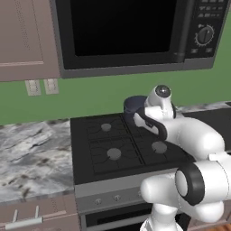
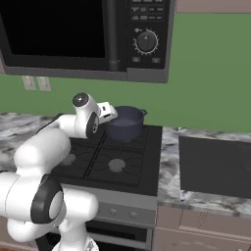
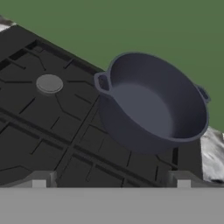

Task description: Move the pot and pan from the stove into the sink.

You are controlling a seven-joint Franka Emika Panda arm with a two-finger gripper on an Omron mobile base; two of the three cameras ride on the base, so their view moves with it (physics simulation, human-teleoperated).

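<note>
Pot (image 3: 153,105) upright, loop handles left-right

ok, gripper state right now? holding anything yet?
Gripper: open, holding nothing. Jaws stand wide, short of the pot on the stove.

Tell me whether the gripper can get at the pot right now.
Probably yes. The gripper is open and faces the pot, which stands empty on the stove's back burner with nothing between them; its rim and near loop handle are exposed.
</note>
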